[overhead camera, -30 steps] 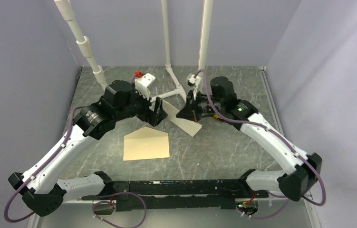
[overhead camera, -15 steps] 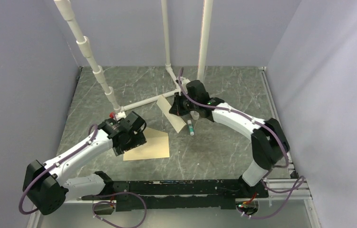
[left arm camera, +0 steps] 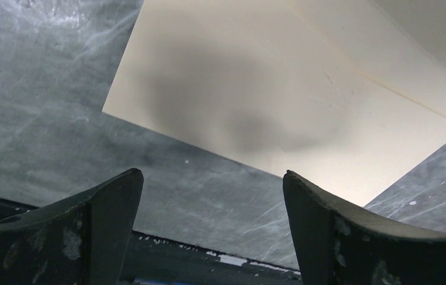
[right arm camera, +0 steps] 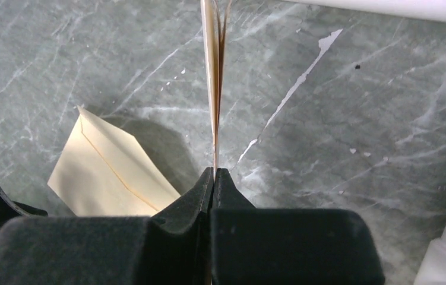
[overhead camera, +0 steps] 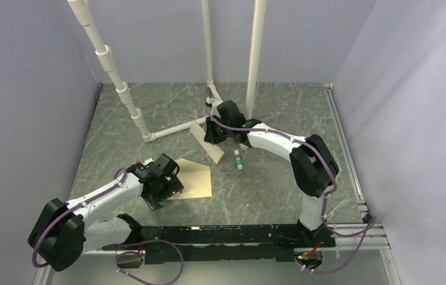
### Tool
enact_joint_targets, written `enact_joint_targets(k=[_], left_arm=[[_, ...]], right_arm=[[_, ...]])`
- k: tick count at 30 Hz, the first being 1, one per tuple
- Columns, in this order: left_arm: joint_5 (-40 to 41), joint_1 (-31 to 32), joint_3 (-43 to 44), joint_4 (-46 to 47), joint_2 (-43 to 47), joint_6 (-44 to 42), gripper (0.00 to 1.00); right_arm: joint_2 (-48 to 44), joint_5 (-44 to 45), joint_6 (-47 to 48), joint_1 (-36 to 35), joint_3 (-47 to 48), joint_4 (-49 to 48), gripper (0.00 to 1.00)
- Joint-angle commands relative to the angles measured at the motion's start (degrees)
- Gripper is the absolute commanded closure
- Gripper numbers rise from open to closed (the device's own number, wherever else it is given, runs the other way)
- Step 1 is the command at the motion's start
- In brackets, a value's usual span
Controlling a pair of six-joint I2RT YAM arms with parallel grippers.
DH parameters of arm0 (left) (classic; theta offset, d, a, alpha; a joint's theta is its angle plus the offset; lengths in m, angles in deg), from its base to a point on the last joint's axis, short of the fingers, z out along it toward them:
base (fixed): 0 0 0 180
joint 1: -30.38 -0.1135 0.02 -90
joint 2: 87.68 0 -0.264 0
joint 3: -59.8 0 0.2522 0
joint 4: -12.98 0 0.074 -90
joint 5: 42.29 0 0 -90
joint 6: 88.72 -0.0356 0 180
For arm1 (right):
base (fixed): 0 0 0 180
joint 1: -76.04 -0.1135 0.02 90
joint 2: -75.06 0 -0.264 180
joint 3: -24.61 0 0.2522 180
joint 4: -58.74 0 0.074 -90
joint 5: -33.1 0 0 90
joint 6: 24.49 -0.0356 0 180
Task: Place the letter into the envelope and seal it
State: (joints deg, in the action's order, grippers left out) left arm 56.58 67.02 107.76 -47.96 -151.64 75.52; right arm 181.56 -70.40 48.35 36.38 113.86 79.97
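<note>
The envelope lies flat on the marble table, plain tan with its flap seam showing; it also fills the top of the left wrist view. My left gripper hangs open low over the bare table at the envelope's near-left corner, its jaws with nothing between them. The letter is held on edge behind the envelope. My right gripper is shut on it, and the right wrist view shows the thin folded sheet rising edge-on from the closed fingertips.
A small white and green tube lies on the table right of the letter. White pipe stands cross the back of the table, with an upright pole. The black rail runs along the near edge.
My left arm has swung from the back of the table down to the envelope's near-left corner. My right arm has shifted the letter a little left and back, uncovering the small tube.
</note>
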Motion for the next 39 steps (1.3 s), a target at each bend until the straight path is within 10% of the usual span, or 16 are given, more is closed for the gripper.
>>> enact_joint_targets(k=[1, 29, 39], left_arm=[[1.7, -1.5, -1.4, 6.9, 0.5, 0.3, 0.07], [-1.8, -7.6, -0.1, 24.0, -11.0, -19.9, 0.07], [-8.3, -11.0, 12.3, 25.8, -22.5, -34.5, 0.08]], right_arm=[[2.0, -1.2, 4.2, -0.2, 5.1, 4.6, 1.00], [-10.2, -17.3, 5.0, -1.0, -12.2, 16.4, 1.00], [-18.4, 9.2, -8.1, -1.2, -15.0, 19.3, 1.00]])
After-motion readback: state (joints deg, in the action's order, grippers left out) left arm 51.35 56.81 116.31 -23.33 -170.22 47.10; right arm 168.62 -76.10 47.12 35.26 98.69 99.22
